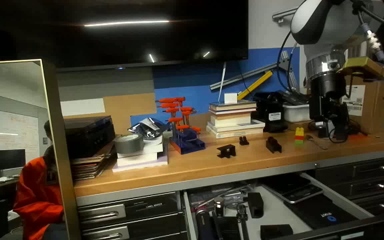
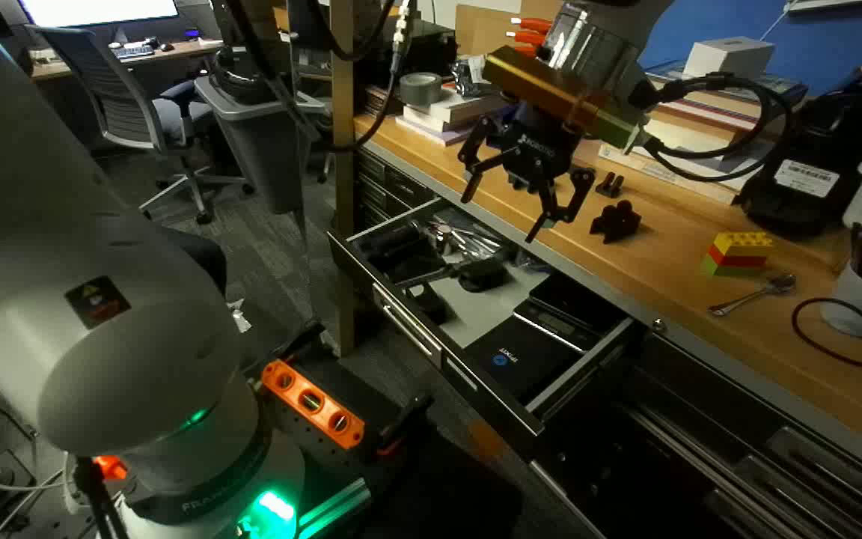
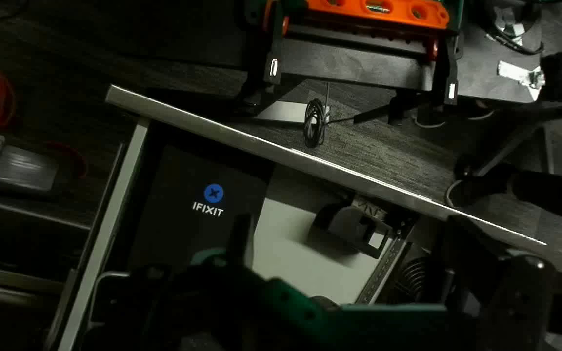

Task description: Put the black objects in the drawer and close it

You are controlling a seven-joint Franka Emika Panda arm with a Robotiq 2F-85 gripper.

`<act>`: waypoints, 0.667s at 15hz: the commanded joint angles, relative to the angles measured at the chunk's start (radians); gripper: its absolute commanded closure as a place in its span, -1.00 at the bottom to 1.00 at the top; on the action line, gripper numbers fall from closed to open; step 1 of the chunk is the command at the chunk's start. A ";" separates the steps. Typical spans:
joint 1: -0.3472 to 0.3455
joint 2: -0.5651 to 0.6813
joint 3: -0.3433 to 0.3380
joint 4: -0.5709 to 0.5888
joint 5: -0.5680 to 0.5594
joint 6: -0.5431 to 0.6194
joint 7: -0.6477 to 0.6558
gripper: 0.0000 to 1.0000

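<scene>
Gripper (image 2: 503, 211): jaws parted roughly along the benchtop's line, nothing between them, above the pulled-out drawer (image 2: 487, 303)
Benchtop (image 1: 192, 164): bracket-like piece (image 1: 227, 150), small piece (image 1: 244, 141), chunky piece (image 1: 273, 145), spaced apart
In the drawer: two black blocks (image 1: 255, 205)
Reach: from the gripper, those three lie lower and inward, past the drawer; the chunky piece, perhaps next, runs slantwise, so a small turn may help

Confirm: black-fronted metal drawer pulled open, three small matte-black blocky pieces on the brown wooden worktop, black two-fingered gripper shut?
No on the gripper: it's open, its jaws well apart, as an exterior view shows. The drawer is pulled open and the three pieces are on the worktop, as you say.
</scene>
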 commanded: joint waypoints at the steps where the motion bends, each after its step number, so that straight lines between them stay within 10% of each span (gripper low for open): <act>1: -0.037 0.002 0.036 0.005 0.006 -0.002 -0.005 -1.00; 10: -0.044 -0.004 0.097 -0.042 0.025 0.257 0.191 -1.00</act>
